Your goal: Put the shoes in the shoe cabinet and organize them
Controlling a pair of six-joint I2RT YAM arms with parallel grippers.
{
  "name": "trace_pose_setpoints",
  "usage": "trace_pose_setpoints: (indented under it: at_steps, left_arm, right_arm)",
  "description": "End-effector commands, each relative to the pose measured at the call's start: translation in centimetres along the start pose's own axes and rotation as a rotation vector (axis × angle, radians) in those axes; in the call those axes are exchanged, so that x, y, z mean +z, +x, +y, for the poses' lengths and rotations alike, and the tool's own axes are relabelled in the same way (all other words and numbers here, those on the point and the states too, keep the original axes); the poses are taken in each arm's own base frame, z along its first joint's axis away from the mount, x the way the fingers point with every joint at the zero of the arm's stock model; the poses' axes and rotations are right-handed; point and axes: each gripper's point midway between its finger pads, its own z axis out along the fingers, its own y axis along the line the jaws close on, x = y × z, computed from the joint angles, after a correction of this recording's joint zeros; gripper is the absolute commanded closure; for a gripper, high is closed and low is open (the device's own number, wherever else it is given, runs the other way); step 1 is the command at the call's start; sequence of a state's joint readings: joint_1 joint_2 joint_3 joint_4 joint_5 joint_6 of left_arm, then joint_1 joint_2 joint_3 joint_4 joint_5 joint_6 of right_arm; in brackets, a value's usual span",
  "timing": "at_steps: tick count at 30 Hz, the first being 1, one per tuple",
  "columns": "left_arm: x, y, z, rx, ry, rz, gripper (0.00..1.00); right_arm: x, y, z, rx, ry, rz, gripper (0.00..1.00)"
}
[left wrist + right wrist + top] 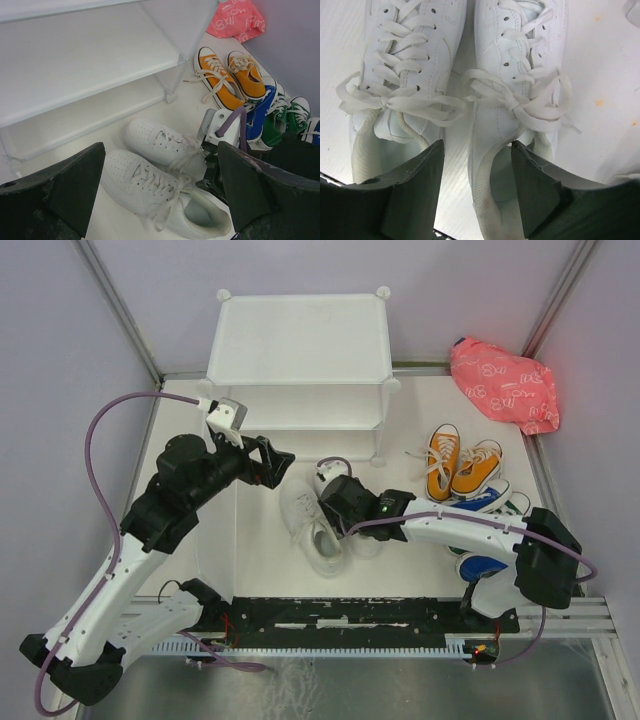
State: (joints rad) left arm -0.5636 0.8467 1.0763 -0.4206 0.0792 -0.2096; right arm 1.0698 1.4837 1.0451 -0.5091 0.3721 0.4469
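**Left claw** (161,155): released, fingers spread wide. It hangs above the desk (412,432), just in front of the shoe cabinet (300,340), and holds nothing.

**Right claw** (477,170): released. Its fingers (417,192) straddle the inner side wall of one shoe of the white pair (315,525), at the heel end. One finger is over the shoe opening and the other is on the side toward its mate. No clamping is visible.

**White pair:** lies side by side on the desk in front of the cabinet, laces tied, toes toward the cabinet.

**Other shoes:** the orange pair (460,465) lies right of the cabinet. The blue shoes (490,500) and green shoes (280,122) are bunched just beside it, nearer the right arm.

**Cabinet:** the visible shelf (90,65) carries no shoes.

**Pink bag** (505,385): rests in the far right corner.
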Motion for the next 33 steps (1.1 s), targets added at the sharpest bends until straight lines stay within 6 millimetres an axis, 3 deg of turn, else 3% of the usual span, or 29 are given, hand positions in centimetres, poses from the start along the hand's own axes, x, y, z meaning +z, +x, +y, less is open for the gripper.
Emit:
trace_pose_setpoints:
  at_steps: [1, 7, 12, 23, 33]
  left_arm:
    - [-0.6, -1.7, -0.3, 0.024, 0.005, -0.057, 0.01]
    - [-0.7, -1.6, -0.2, 0.027, 0.005, -0.055, 0.01]
    - [-0.7, -1.3, -0.2, 0.025, 0.001, -0.052, 0.01]
    - [-0.9, -1.4, -0.3, 0.02, 0.005, -0.059, 0.01]
    - [-0.8, -0.8, -0.1, 0.023, 0.0, -0.042, 0.01]
  right_arm:
    - [-2.1, -3.0, 0.1, 0.056, -0.014, -0.083, 0.36]
    - [-4.8, -3.7, 0.9, 0.123, -0.097, -0.097, 0.23]
    - [-5.2, -3.1, 2.4, 0.158, -0.185, -0.073, 0.13]
    - [-1.4, 0.0, 2.9, 0.152, -0.134, 0.032, 0.13]
    - [1.2, 0.4, 3.5, 0.138, -0.103, 0.04, 0.12]
